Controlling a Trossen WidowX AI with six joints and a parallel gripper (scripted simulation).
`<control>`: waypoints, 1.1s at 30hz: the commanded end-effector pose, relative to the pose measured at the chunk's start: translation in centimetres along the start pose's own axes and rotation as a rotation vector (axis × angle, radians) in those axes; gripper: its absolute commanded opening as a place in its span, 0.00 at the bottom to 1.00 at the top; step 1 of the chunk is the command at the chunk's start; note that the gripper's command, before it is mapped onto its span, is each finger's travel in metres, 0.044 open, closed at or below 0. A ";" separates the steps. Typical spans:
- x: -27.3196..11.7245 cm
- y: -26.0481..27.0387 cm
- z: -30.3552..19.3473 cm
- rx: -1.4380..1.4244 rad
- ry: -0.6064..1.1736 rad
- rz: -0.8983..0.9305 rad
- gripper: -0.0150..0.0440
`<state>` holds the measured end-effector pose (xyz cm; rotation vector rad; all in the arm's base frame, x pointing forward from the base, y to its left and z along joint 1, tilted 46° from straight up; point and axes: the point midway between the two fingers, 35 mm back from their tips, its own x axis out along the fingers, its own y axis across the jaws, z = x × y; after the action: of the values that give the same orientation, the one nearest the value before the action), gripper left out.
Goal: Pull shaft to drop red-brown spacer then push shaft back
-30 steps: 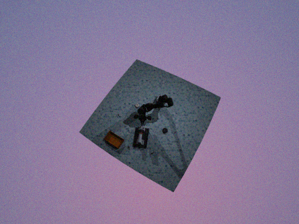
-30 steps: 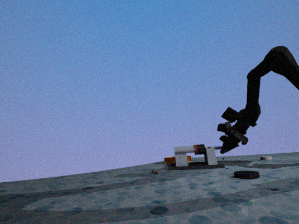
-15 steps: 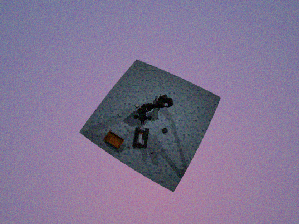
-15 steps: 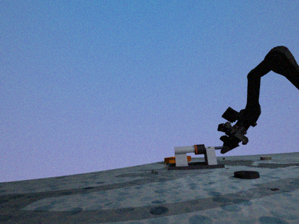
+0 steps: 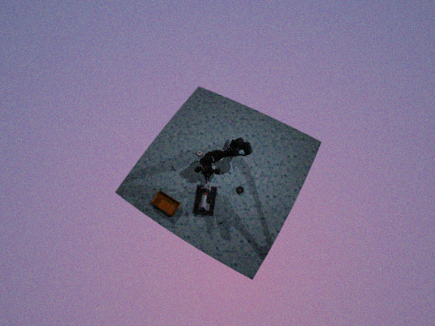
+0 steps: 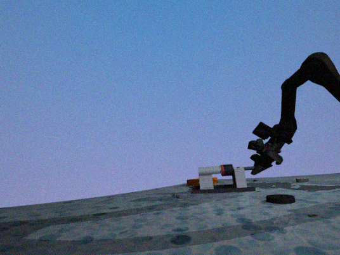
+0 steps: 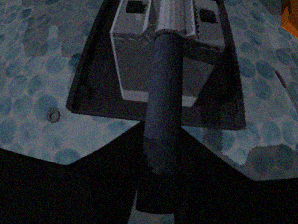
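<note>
Guarding against an overlong pull

Top: end effector (image 5: 207,183) (image 6: 254,171) (image 7: 158,131) at centre, above the dark tray (image 5: 197,201) (image 6: 222,190) (image 7: 107,110).
Exterior: red-brown spacer (image 6: 222,170) sits on the shaft; overpulling could shed its neighbour.
Wrist: nearly closed, gripping the shaft (image 6: 248,168) (image 7: 165,90); slipping could stall it.

In the wrist view, the orange tray (image 7: 292,19) is cut off by the picture's edge, and the shaft's gripped end is lost in darkness. In the exterior view, the arm (image 6: 288,101) is cropped at the right, and the tray (image 6: 193,182) is partly hidden behind the housing. Any markings on the dark disc (image 5: 239,188) (image 6: 280,198), towards the worktop's right edge from above, are too small to be made out.
</note>
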<state>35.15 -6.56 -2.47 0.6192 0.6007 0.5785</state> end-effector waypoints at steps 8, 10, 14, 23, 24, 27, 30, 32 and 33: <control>-0.2 0.0 -0.2 0.001 0.000 -0.001 0.25; -0.2 0.0 -0.2 0.001 0.000 -0.001 0.25; -0.2 0.0 -0.2 0.001 0.000 -0.001 0.25; -0.3 0.0 -0.3 0.001 0.000 -0.001 0.25; -0.3 0.0 -0.3 0.001 0.000 -0.001 0.25; -0.3 0.0 -0.3 0.001 0.000 -0.001 0.25; -0.3 0.0 -0.4 0.001 0.000 -0.001 0.25; -0.4 0.0 -0.4 0.001 0.000 -0.001 0.25; -0.4 0.0 -0.4 0.001 0.000 -0.001 0.25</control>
<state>34.81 -6.64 -2.56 0.6191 0.6009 0.5786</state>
